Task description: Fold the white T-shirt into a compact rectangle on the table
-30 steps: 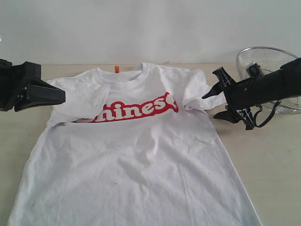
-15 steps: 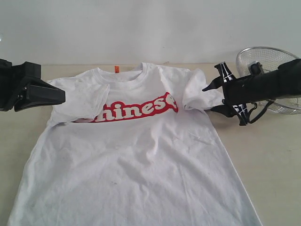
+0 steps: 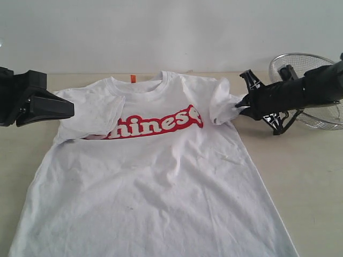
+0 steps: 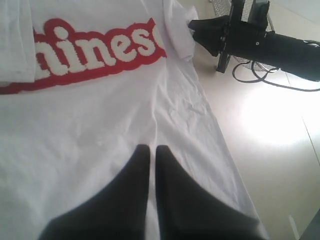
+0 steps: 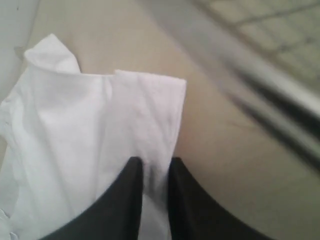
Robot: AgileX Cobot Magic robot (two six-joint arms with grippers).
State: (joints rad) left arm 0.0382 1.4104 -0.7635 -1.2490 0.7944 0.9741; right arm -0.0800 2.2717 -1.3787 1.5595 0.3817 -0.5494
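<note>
The white T-shirt (image 3: 161, 176) lies face up on the table (image 3: 305, 176), its red "Chinese" banner across the chest. Its left sleeve is folded in over the chest. My right gripper (image 3: 239, 103) is at the right sleeve (image 3: 222, 101), and in the right wrist view its jaws (image 5: 154, 162) are closing on the sleeve's white cloth (image 5: 100, 115) near the hem. My left gripper (image 3: 71, 110) hangs at the shirt's left side. Its fingers (image 4: 142, 155) are shut together with nothing between them, over the shirt's body (image 4: 100, 125).
A round wire-mesh basket (image 3: 308, 61) stands at the back right, just behind my right arm (image 3: 305, 88). Bare tabletop runs along the shirt's right side (image 4: 270, 150). A pale wall closes off the far edge.
My right gripper has moved onto the right sleeve and its jaws have gone from wide open to nearly shut on the cloth. The left gripper has not moved.
</note>
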